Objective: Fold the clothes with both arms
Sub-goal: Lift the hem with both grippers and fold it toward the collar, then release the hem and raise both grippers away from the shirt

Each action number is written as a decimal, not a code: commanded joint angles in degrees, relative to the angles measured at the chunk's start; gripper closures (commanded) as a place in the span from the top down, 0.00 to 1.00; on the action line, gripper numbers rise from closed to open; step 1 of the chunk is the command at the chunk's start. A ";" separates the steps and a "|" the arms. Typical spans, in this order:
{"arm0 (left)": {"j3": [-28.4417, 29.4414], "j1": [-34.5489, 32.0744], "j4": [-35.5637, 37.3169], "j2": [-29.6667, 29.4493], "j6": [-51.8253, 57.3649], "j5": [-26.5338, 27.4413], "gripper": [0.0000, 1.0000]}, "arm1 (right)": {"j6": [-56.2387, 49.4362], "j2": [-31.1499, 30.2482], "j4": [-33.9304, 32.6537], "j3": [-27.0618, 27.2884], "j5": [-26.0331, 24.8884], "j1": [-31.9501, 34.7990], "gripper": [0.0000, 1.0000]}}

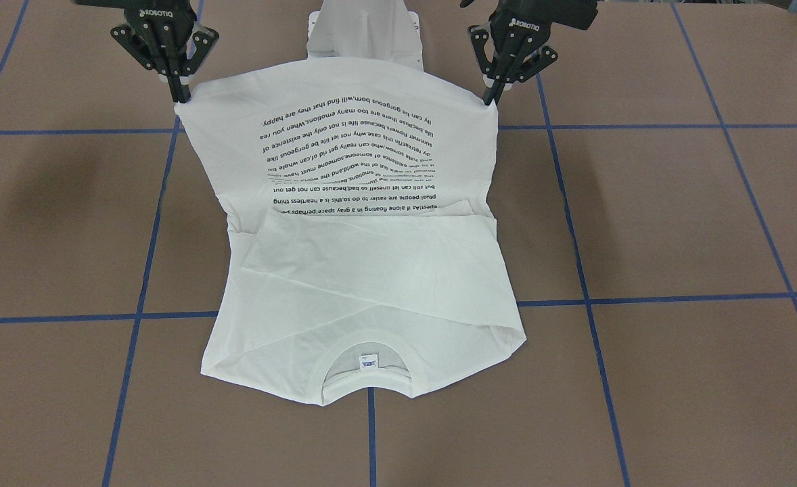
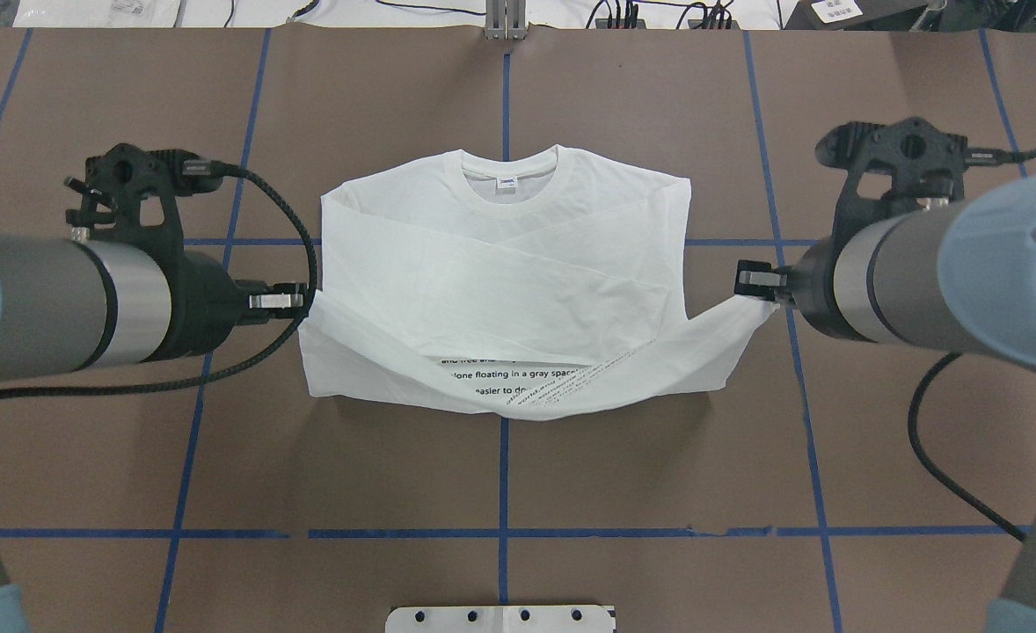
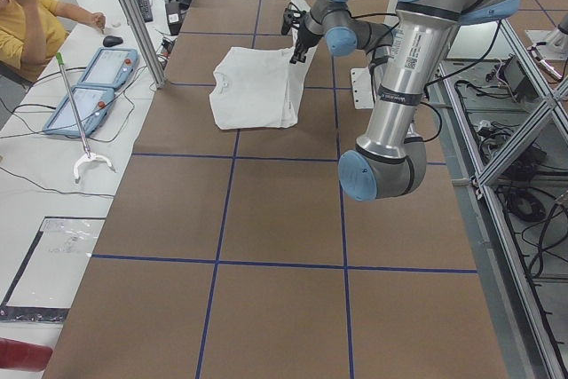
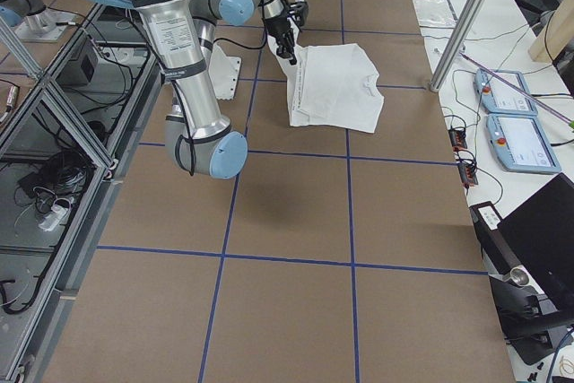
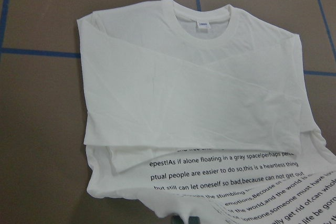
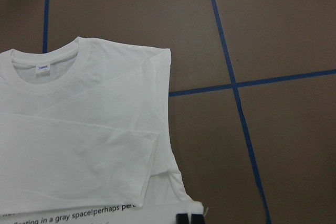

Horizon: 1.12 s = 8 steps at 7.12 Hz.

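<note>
Nearest you, the collar [image 1: 366, 342] of the shirt [image 1: 371, 277] lies flat on the table [image 1: 676, 223], label showing, about midway along and toward your edge; both sleeves are folded across the body; the hem half is held up off the table on the robot's side, its printed text [image 1: 354, 159] facing you (upside down from where you stand); the left gripper [image 1: 490, 100] pinches one hem corner, fingers pressed onto the cloth; the right gripper [image 1: 182, 98] pinches the other corner likewise; the hem bows between them.
</note>
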 commanded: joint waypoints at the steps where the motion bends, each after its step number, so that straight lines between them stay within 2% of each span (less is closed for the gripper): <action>1: 9.96 -6.19 -0.48 -4.79 5.37 0.11 0.00 | -3.84 4.36 1.67 -9.65 2.14 6.21 0.00; 2: 14.53 -8.13 -0.83 -6.81 7.49 0.46 0.00 | -4.89 4.37 6.56 -14.04 2.14 8.05 0.00; 4: 24.88 -9.99 -6.07 -10.68 8.39 0.64 0.00 | -5.08 7.60 17.72 -27.55 2.05 9.74 0.00; 7: 43.08 -9.91 -21.88 -13.50 11.00 0.64 0.00 | -6.48 8.94 23.73 -36.99 1.62 9.65 0.00; 8: 46.71 -9.99 -25.93 -13.51 11.54 0.64 0.00 | -6.57 9.38 27.49 -41.02 1.53 9.65 0.00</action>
